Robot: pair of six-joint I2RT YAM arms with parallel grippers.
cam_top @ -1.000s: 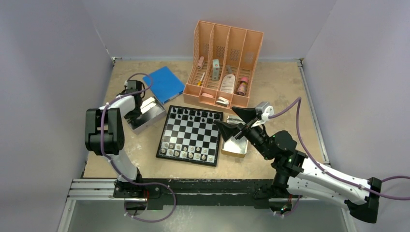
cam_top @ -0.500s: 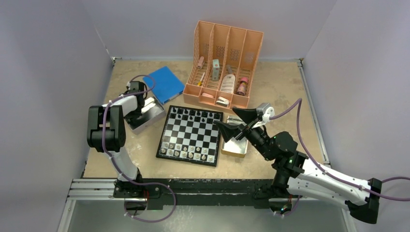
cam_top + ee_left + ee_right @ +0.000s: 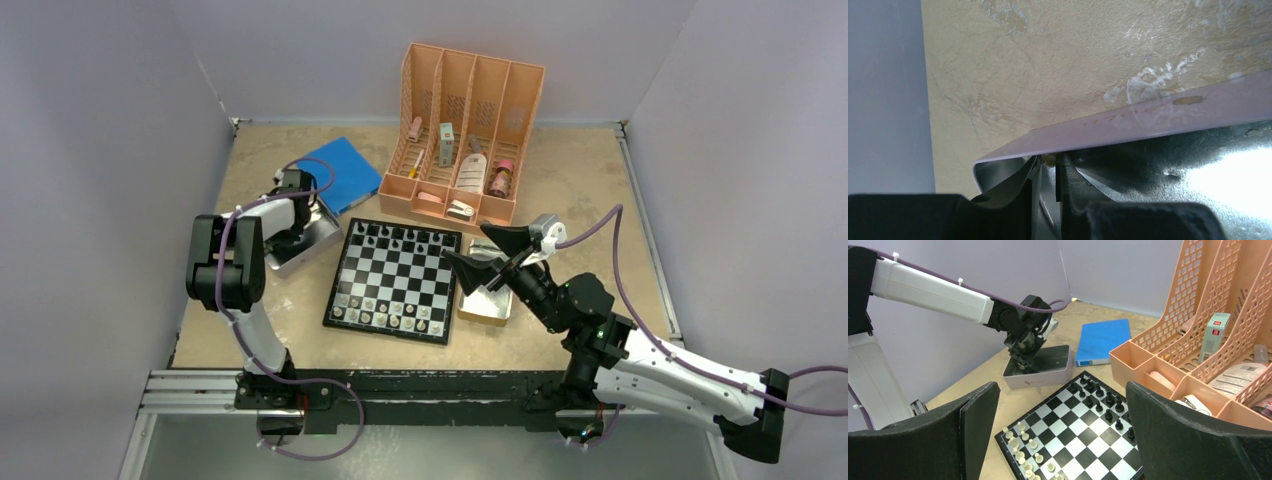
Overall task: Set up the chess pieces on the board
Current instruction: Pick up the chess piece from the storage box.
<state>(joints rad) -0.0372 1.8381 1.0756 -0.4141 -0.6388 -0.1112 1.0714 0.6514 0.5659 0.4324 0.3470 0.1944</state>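
The board [image 3: 395, 280] lies mid-table, also in the right wrist view [image 3: 1083, 440]. Black chess pieces [image 3: 400, 238] fill its far rows and pale pieces [image 3: 385, 315] its near rows. My left gripper [image 3: 291, 231] reaches down into a metal tray [image 3: 318, 232] left of the board. In the left wrist view its jaws [image 3: 1048, 167] stand nearly together in the tray's corner, with a tiny pale chess piece [image 3: 1050, 160] pinched between the tips. My right gripper [image 3: 483, 252] is wide open and empty, held above the board's right edge.
A peach organizer [image 3: 465, 130] with a bottle and other small items stands behind the board. A flat blue book [image 3: 340, 172] lies at the back left. A second metal tray [image 3: 485, 308] sits right of the board, under my right gripper. The tray wall [image 3: 1148, 117] is close to my left fingers.
My left arm has shifted a little to the right over the left tray. The right arm has not moved.
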